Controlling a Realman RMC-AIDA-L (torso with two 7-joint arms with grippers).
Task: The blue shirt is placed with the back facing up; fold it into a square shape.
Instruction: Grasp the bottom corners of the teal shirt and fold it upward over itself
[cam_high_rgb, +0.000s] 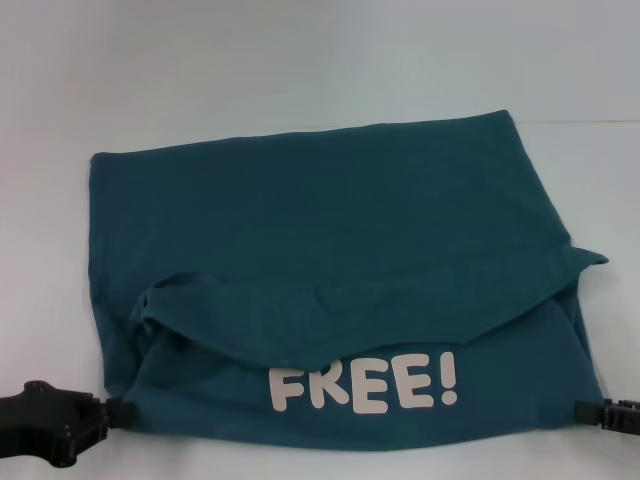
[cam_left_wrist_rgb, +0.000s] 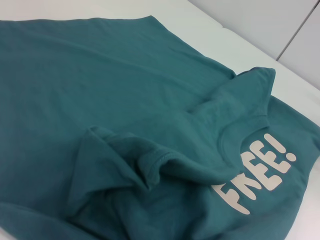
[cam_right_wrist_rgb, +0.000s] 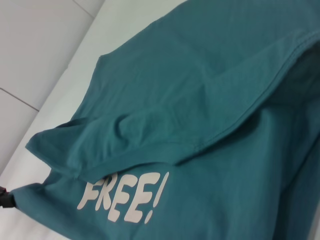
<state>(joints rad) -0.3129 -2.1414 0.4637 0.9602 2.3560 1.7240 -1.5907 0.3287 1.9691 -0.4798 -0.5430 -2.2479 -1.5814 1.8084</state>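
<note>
Item: the blue shirt (cam_high_rgb: 340, 260), lying across the middle of the head view on the white table (cam_high_rgb: 300, 60). It is partly folded, with its long axis running left to right. A flap lies over the lower half and the white "FREE!" lettering (cam_high_rgb: 365, 387) shows below it.

Left gripper (cam_high_rgb: 105, 412): lower left corner of the frame, at the shirt's near-left corner. I cannot tell whether its fingers pinch cloth.

Right gripper (cam_high_rgb: 590, 410): lower right edge, at the near-right corner; finger state likewise cannot be told.

Relation: the cloth lies up-frame from both grippers, each about equally near its own corner. I judge the next fold carries the near edge away from me.

Room: bare table above the shirt's far edge and along both sides.
</note>
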